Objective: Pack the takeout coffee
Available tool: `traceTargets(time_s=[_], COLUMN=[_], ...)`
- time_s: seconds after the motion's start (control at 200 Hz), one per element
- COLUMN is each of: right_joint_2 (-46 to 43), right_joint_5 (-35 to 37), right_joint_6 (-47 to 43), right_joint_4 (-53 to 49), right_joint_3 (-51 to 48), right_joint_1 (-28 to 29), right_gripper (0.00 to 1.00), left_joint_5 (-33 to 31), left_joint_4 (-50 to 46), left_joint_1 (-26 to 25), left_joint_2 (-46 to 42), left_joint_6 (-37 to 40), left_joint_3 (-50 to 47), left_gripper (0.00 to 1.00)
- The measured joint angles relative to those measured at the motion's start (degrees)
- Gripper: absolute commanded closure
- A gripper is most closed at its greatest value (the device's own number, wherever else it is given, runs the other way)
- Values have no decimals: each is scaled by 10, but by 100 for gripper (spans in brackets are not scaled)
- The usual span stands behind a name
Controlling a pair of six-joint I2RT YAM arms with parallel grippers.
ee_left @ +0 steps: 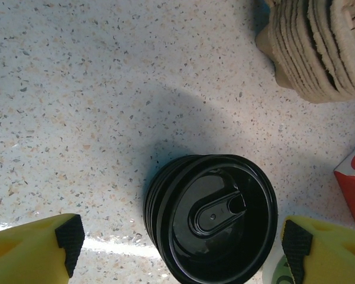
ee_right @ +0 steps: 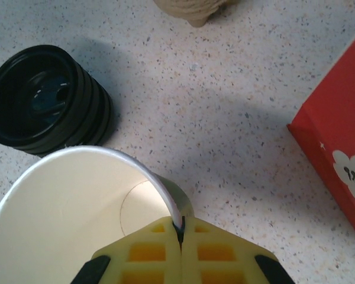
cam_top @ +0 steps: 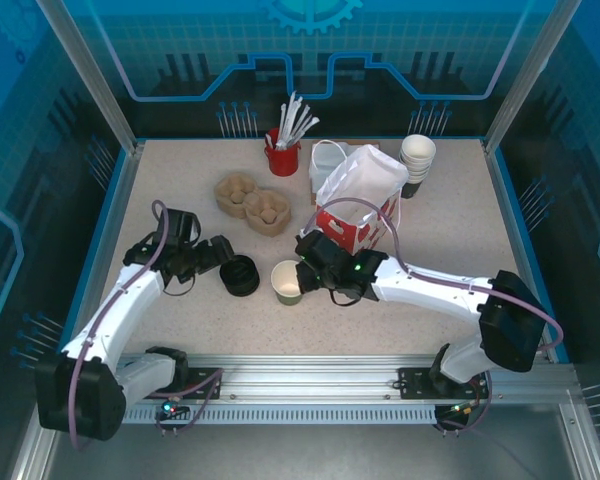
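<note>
1. My left hand [ee_left: 182, 239] is released. Its yellow fingers with black pads are spread wide on either side of a squat stack of round black plastic lids [ee_left: 213, 219], touching neither side.
2. The stack stands on the pale speckled counter [ee_left: 77, 89] directly beneath that hand, sip-hole side up. I judge that a straight drop would bring the fingers around the top lid.
3. Just right of the stack, and apart from it, stands the takeout coffee [ee_right: 65, 213]. It is a small upright paper cup with an olive wall and a white inside, and it has no lid on yet.
4. My right hand [ee_right: 180, 228] is clenched on the cup's right-hand rim, pinching the wall between its fingers.
5. Farther right sits a red printed box [ee_right: 337, 154], near the cup but not touching it.
</note>
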Motion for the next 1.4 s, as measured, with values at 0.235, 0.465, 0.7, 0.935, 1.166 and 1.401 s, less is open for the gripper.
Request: traceTargets(time_s=[0.235,0.465,0.7,0.935,1.166,1.401], right_joint_2=[30,36,50,58,59,58], right_joint_5=[22,31,41,42,38,30], right_joint_6=[0,0,-2,-2,-1,-1], right_joint_4=[-16,-26,-26,-25,-23,-28], right_joint_3=[30,31,35,35,35,40], right_joint_1=[0,0,0,0,-1,-2], right_gripper=[100,100,100,85,73,61], left_joint_5=[-9,-31,-43,-54,-59,-61], left_joint_4=[4,8,17,21,21,20], left_joint_1=[-20,-46,-57,-70,-71,-76], left_joint_2=[41,73,90,103,116,116], left_joint_6=[-7,-9,-9,-9,-8,-7], left_joint_3=[0,0,0,0,0,2], left_gripper=[23,28,31,35,47,55])
